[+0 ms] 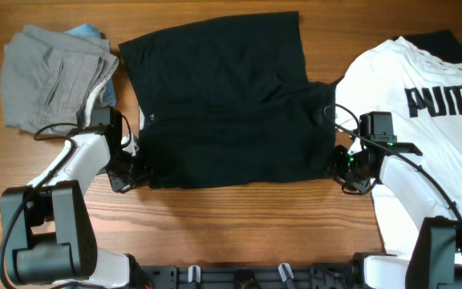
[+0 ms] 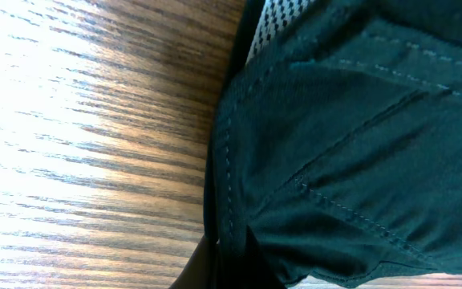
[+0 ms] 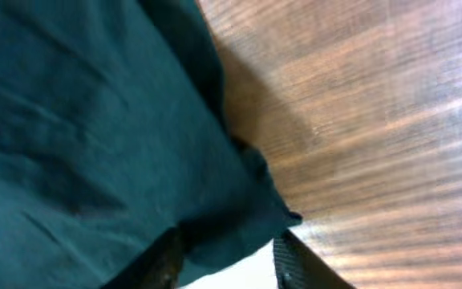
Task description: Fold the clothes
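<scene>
The black shorts lie spread flat in the middle of the wooden table. My left gripper is at their near left corner. In the left wrist view the black fabric bunches into the jaws, which look shut on it, and a strip of pale mesh waistband shows at the top. My right gripper is at the near right corner. In the right wrist view its fingers stand apart with the corner of the shorts between them.
Grey shorts lie crumpled at the back left with a blue cloth under them. The white PUMA T-shirt lies at the right, under my right arm. Bare wood runs along the front edge.
</scene>
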### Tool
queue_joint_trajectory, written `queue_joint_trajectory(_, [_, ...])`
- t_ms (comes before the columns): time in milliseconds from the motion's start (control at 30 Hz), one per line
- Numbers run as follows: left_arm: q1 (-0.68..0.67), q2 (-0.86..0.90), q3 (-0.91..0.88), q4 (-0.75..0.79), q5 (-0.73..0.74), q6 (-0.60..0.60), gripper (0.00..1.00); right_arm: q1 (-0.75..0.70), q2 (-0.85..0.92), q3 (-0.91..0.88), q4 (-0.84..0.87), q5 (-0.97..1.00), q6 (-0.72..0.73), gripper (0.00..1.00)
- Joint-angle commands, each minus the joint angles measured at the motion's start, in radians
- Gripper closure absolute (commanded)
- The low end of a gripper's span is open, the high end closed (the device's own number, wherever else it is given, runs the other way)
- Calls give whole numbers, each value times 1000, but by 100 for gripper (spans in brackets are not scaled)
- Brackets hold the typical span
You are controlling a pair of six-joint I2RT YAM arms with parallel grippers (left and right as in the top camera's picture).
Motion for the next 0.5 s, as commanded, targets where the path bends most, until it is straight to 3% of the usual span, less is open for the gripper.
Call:
queue_joint_trajectory(0, [4, 8, -19, -8, -11, -4, 96, -2, 12, -6, 57, -26, -15, 65])
queue_joint_trajectory(67, [4, 8, -19, -8, -11, -4, 96, -2, 12, -6, 146, -104, -131, 65])
queue_joint_trajectory(233, [4, 8, -19, -4, -11, -4, 96, -2, 12, -6, 230, -119, -174, 65])
queue_joint_trajectory(300, [4, 8, -19, -4, -11, -4, 96, -2, 12, -6, 225, -107, -173, 28])
queue_joint_trajectory(367, [4, 8, -19, -5, -11, -4, 95, -2, 12, -6, 191, -52, -161, 24])
queue_joint_trajectory(467, [4, 8, -19, -3, -11, -4, 95, -2, 12, -6, 157, -38, -165, 32])
